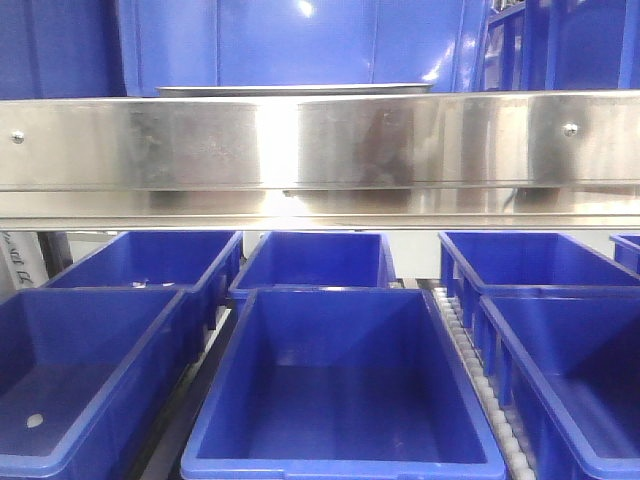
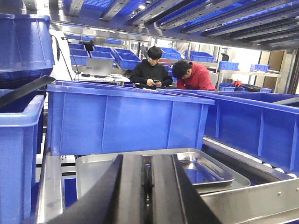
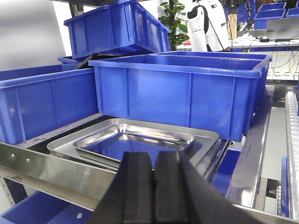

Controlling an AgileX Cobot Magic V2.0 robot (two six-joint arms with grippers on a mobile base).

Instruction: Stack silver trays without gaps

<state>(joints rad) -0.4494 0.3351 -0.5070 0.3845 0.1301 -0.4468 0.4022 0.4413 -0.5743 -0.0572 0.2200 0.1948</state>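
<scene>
A small silver tray (image 3: 140, 142) lies inside a larger silver tray (image 3: 206, 136) on the shelf, in front of a blue bin (image 3: 177, 95). In the left wrist view the small tray (image 2: 205, 170) sits at the right end of the larger tray (image 2: 93, 172). The front view shows only a thin tray rim (image 1: 295, 89) above the steel rail. My left gripper (image 2: 148, 158) is shut and empty, just before the trays. My right gripper (image 3: 153, 155) is shut and empty, near the trays' front edge. Neither touches a tray.
A long brushed-steel shelf rail (image 1: 320, 140) with screws runs in front of the trays. Blue bins (image 2: 126, 119) stand behind and beside them, and several open bins (image 1: 345, 380) fill the lower level. Two people (image 2: 187, 77) stand far behind.
</scene>
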